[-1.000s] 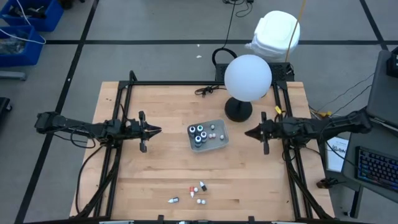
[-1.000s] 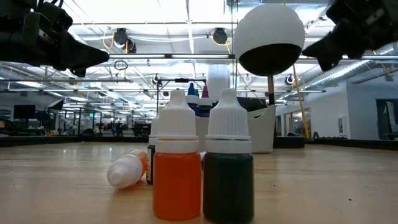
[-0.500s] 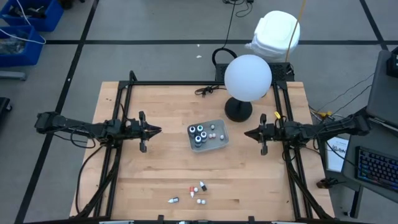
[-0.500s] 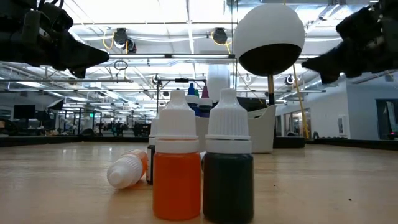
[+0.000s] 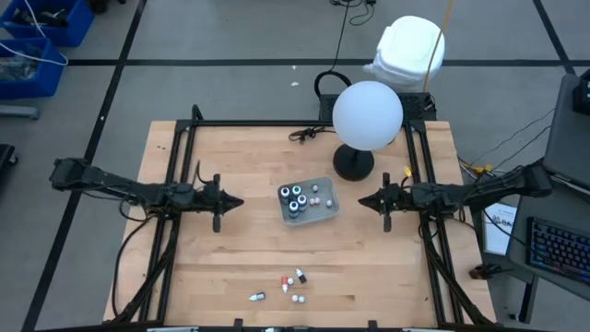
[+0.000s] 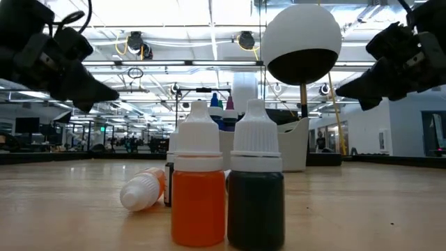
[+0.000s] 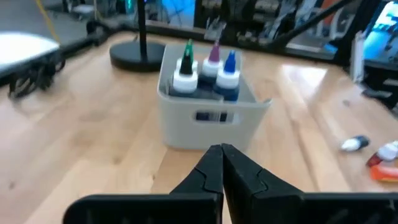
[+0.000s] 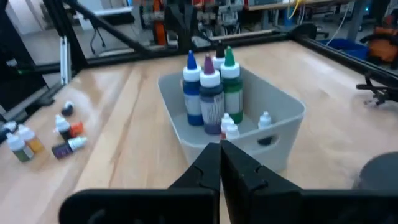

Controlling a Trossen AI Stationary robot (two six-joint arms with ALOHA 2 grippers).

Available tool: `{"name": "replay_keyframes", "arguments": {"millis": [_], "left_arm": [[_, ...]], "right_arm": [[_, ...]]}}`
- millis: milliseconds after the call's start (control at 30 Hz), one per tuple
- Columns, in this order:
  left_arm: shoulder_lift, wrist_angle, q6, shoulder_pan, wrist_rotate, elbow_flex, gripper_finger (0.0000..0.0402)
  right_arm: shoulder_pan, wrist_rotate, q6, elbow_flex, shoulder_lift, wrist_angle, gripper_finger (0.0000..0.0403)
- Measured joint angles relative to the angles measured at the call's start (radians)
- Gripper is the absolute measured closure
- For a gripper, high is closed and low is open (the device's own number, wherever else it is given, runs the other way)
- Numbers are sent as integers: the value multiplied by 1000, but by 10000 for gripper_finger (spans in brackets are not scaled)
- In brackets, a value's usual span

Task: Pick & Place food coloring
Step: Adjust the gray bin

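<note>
**Both arms empty, aimed at the bin from either side**

The left gripper (image 5: pixel 238 200) has its jaws pressed together on nothing, and so does the right gripper (image 5: pixel 361 199). Each hangs above the desk (image 5: pixel 230 258) on its own side of the bin (image 5: pixel 324 213), tips turned inward toward it. That facing pose reads as a ready stance: either arm could reach the middle or swing toward the near edge without crossing the other.

The bin sits near the desk's centre, slightly toward the right edge. Inside it stand tall bottles (image 8: pixel 211 93) with coloured tips, grouped at one end, and a few small droppers (image 8: pixel 230 127) at the other. That grouping leaves open floor in the bin, probably for the droppers not yet collected.

Those loose droppers (image 5: pixel 293 281) lie in a small cluster close to the near edge, about midway along it. In the low view an orange dropper (image 6: pixel 198 185) and a dark dropper (image 6: pixel 256 181) stand upright and touching; a third (image 6: pixel 143 189) lies on its side just beside them. The upright ones offer their caps to a grasp from above; the fallen one will likely need the jaws turned across its body.

A lamp (image 5: pixel 367 114) with a white globe stands near the far edge, its base (image 5: pixel 353 163) just beyond the bin. It may crowd the right arm's path.
</note>
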Motion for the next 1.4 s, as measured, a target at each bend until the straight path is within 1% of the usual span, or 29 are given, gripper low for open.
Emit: {"name": "replay_keyframes", "arguments": {"millis": [67,133,200,300,400,467,633,700,800,867,933,1000,1133,1200,1333,1400], "left_arm": [[77,47,-16,-23,-33,0,398],[154,120,-20,-43,-54,0,397],[229,195,-19,-58,-62,0,395],[325,318,-8,-66,-64,0,398],[404,349,-8,-66,-71,24,396],[456,318,-8,-66,-88,69,396],[591,146,-7,-66,-98,228,394],[630,96,-3,-66,-98,281,386],[676,35,-31,-66,-98,342,381],[705,21,-46,-66,-98,373,385],[733,15,-61,-66,-98,393,393],[762,15,-60,-66,-98,413,397],[793,2,-57,-55,-98,435,385],[801,-32,-69,-44,-98,449,379],[809,-77,-108,-16,-117,459,378],[808,-78,-117,-3,-121,459,383]], "right_arm": [[0,5,7,13,51,28,402],[0,38,18,41,109,29,402],[0,83,29,61,176,16,403],[0,111,52,109,285,26,403],[3,135,98,161,387,-6,403],[14,170,128,209,443,-64,403],[65,265,188,331,553,-221,403],[82,295,207,357,582,-239,403],[88,293,230,365,616,-239,403],[88,309,252,365,637,-244,403],[88,359,282,365,664,-237,403],[86,382,290,365,693,-234,403],[72,392,271,365,739,-170,403],[71,390,252,365,763,-112,403],[69,345,208,365,819,21,403],[69,341,185,366,850,68,403]]}}
